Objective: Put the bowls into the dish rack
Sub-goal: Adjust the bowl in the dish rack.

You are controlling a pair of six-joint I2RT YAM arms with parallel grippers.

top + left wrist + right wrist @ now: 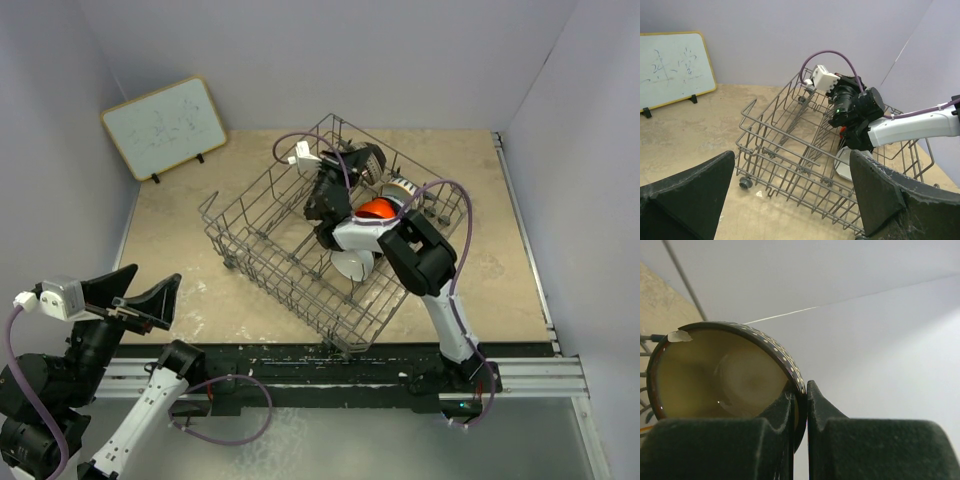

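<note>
The grey wire dish rack point(270, 235) sits askew mid-table and fills the left wrist view point(790, 125). Inside it stand a white bowl point(352, 264) point(844, 165), an orange-red bowl point(376, 209) and a dark-and-white patterned bowl point(404, 185). My right gripper point(352, 165) point(805, 390) hangs over the rack's far part, shut on the rim of a brown bowl with a cream inside point(715, 375), one finger inside and one outside. My left gripper point(157, 273) point(792, 155) is open and holds nothing, near the table's front left, facing the rack.
A white board point(165, 125) point(670, 67) leans at the back left. Grey walls close in the table on three sides. The right arm point(425, 255) stretches across the rack's right half. The rack stands on small wheels point(744, 182).
</note>
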